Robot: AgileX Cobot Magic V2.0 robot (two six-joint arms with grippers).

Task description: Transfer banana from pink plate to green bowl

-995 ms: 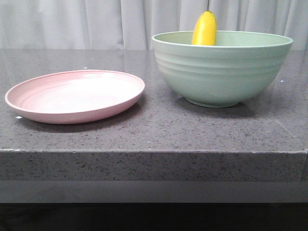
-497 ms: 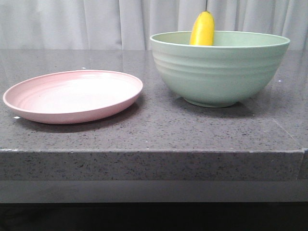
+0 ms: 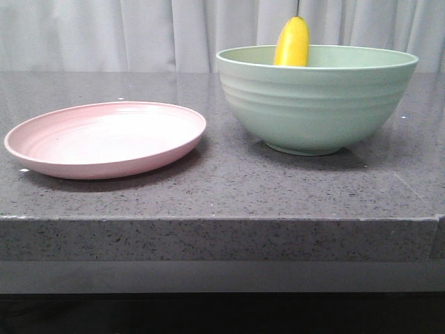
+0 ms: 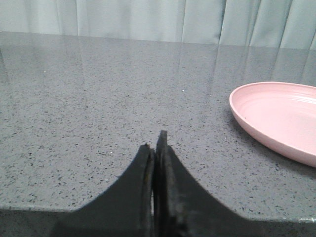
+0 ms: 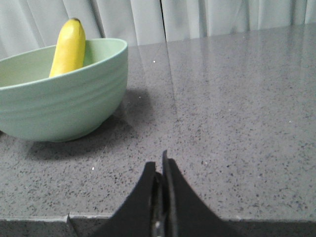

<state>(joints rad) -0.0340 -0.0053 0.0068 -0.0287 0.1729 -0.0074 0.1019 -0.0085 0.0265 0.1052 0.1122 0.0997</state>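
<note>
Front: banana (image 3: 292, 43) stands tip-up inside green bowl (image 3: 316, 97), leaning on the far wall; pink plate (image 3: 106, 138) bare at 9 o'clock of the bowl on the counter (image 3: 229, 188). Transfer looks done.
Left wrist: left pincer (image 4: 157, 148) closed, empty, parked off the plate.
Right wrist: right pincer (image 5: 159, 165) closed, empty, clear of the bowl.

You face a dark grey speckled stone desk (image 3: 229, 184) with a thick, squared front edge and a glossy top reflecting soft, even light, backed along its far side by pale pleated curtains (image 3: 139, 35).
</note>
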